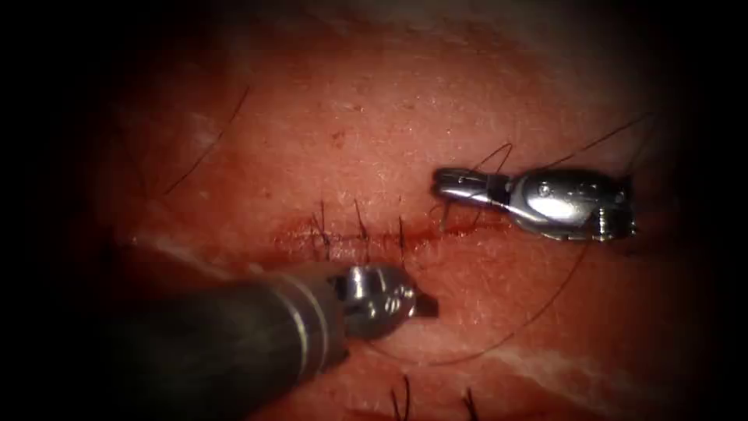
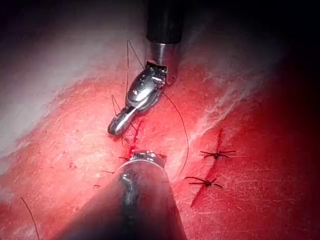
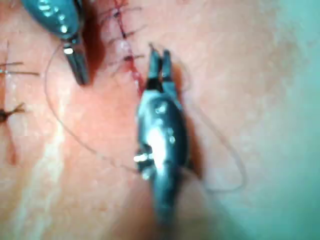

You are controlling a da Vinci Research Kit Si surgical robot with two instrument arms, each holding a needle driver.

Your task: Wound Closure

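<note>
The cut (image 1: 460,228) runs across the tissue (image 1: 374,117) with three dark stitches (image 1: 360,231) along its left part. My right tool (image 1: 438,183) hovers over the cut's right end, pointing left. Its jaws (image 3: 159,57) stand slightly parted with nothing between them, and thread (image 1: 499,152) curls around them. A long thread (image 1: 538,312) sweeps from the right tool down to my left tool (image 1: 427,308), which lies just below the cut. The left tool's jaws (image 3: 77,70) are shut, and the thread ends there.
Older knotted stitches (image 2: 215,154) lie on a second cut below (image 1: 401,401). A loose strand (image 1: 210,144) lies on the tissue at the upper left. The left tool's dark shaft (image 1: 218,343) covers the lower left. Red fluid wets the cut.
</note>
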